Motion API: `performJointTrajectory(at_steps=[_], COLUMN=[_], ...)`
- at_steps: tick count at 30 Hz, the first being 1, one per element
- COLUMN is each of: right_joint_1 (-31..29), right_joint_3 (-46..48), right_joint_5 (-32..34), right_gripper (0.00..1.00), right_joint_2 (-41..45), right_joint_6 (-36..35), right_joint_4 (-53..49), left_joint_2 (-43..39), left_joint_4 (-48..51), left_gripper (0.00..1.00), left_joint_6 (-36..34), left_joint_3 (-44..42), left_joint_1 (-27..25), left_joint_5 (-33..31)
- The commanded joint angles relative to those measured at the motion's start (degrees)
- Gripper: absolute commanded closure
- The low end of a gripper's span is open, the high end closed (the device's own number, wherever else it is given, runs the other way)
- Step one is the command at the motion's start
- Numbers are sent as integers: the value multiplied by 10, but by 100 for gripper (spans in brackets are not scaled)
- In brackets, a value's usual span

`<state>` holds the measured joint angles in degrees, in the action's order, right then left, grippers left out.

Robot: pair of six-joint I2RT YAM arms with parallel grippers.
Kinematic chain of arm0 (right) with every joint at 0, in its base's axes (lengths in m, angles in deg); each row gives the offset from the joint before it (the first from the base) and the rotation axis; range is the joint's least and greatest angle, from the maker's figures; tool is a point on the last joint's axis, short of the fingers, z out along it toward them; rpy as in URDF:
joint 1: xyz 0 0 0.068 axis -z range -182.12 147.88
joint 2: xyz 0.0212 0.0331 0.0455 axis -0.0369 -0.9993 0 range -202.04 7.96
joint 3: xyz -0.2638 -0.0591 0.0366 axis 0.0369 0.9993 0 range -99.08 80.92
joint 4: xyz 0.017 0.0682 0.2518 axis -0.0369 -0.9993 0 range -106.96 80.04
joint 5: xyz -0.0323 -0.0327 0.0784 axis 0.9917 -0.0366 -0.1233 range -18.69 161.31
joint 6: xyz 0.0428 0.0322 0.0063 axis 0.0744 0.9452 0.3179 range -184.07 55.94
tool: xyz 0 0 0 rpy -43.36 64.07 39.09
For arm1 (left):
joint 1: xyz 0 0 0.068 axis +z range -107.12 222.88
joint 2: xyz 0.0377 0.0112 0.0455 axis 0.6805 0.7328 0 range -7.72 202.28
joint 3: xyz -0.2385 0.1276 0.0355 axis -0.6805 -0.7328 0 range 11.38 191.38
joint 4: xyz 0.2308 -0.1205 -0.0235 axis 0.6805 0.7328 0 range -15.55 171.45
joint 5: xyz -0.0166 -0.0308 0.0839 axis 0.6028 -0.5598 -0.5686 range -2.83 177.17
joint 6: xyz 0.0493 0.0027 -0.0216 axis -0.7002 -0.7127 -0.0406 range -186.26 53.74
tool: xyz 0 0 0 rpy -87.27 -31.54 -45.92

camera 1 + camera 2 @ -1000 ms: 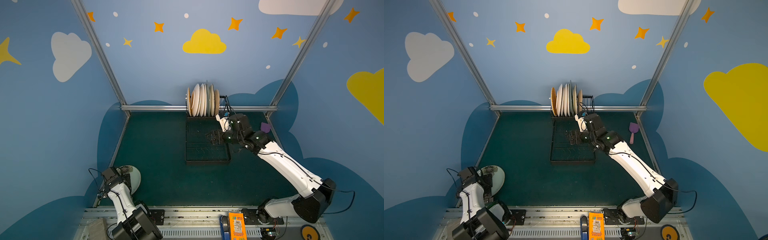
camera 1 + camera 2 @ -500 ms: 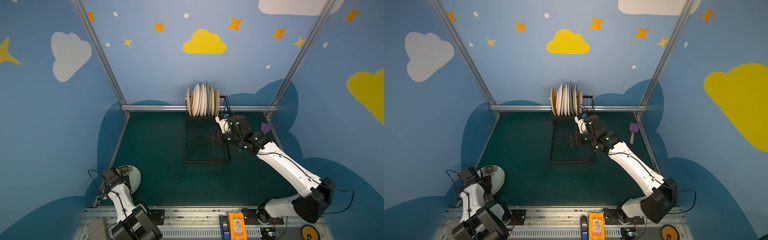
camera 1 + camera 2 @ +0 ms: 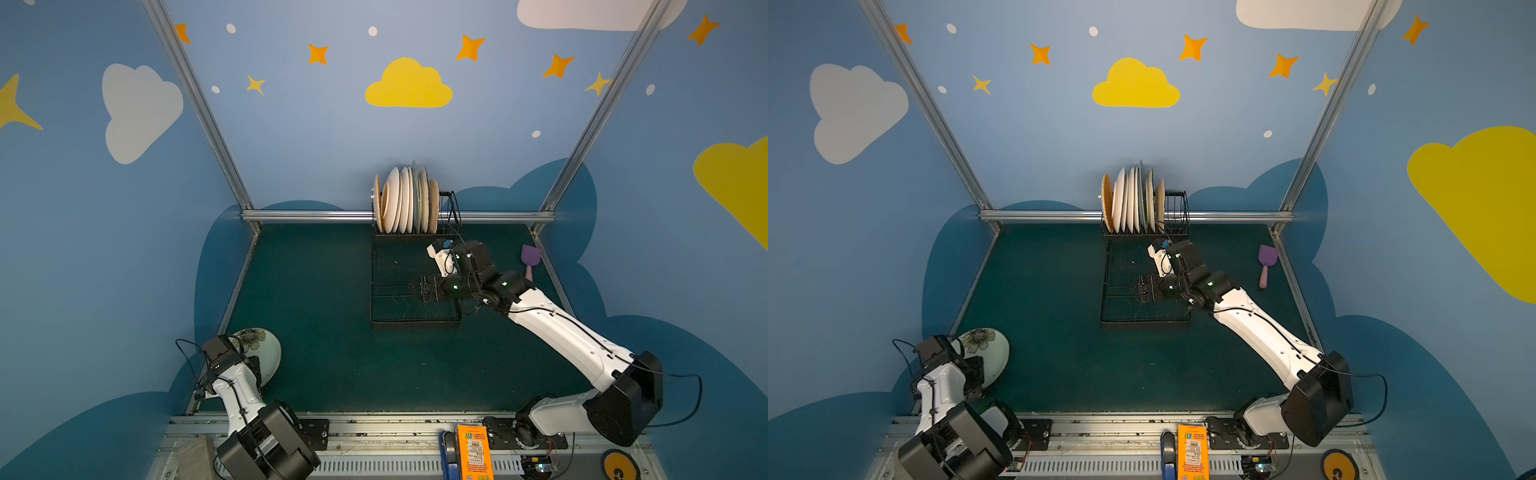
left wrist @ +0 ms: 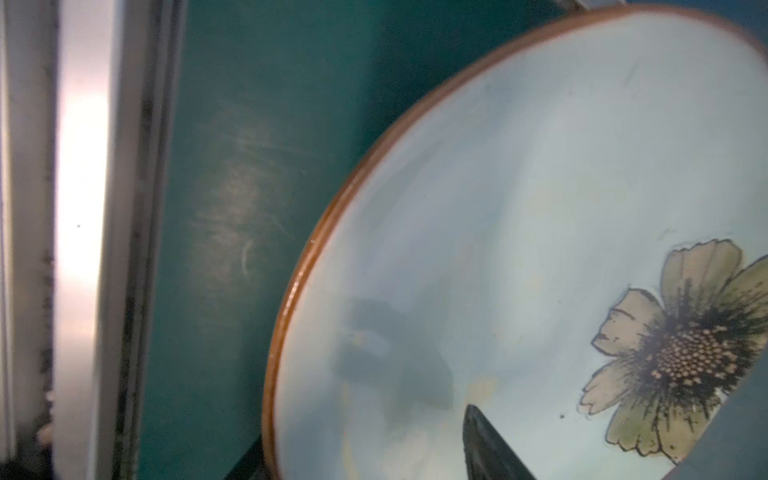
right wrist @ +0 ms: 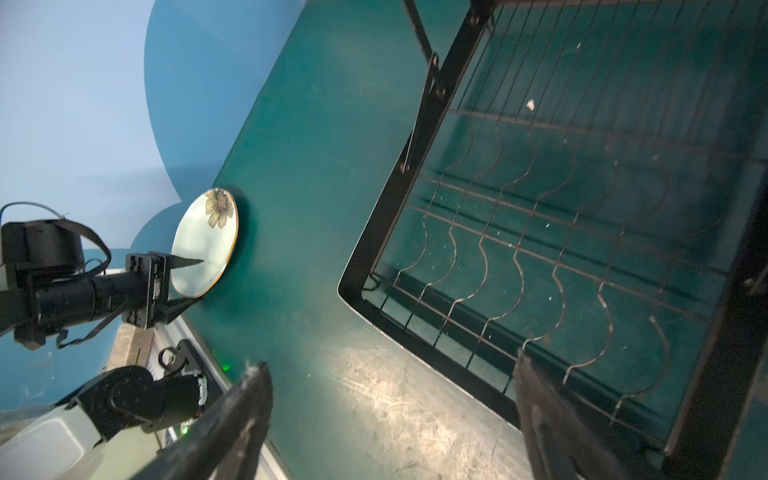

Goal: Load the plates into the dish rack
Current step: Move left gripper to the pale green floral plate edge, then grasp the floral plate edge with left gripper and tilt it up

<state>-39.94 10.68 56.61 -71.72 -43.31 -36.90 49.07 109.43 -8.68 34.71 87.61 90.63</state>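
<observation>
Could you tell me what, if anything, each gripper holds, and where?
Right gripper: nothing, jaws open. Left gripper: jaws straddle the flower plate rim; grip cannot be told.

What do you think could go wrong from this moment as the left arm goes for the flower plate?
The left gripper straddles only the rim of the flower plate; such a shallow edge grip may let it slip or swing when lifted.
The right gripper hangs open above the flat tray of the dish rack, possibly in the incoming plate's path.
</observation>
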Motion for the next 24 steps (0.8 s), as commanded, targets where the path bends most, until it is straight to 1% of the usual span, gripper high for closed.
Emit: performJointTrajectory(at_steps=[1,6,12,16,22,24], right_joint_1=[-1,-1,1,2,4,5], right_joint_3=[7,9,14,17,18,18], right_joint_5=[-28,-37,-36,-34,-37,-38], right_gripper=[11,11,11,11,11,11], right_joint_2=[7,1,0,-1,-4,-5], right_joint_6=[5,3,4,7,8,10], right_joint_4=[19,14,14,15,13,13], left_joint_2=[62,89,93,82,94,108], left_joint_4=[-244,-256,-250,-217,-230,-246], left_gripper=[41,44,48,48,51,55], left_joint_6=[7,9,7,13,3,3], left_joint_3=[-64,-60,-47,-35,-17,-15], left_joint_1=[-16,-39,-79,-83,-92,-97], left_joint_5=[143,133,105,91,91,100])
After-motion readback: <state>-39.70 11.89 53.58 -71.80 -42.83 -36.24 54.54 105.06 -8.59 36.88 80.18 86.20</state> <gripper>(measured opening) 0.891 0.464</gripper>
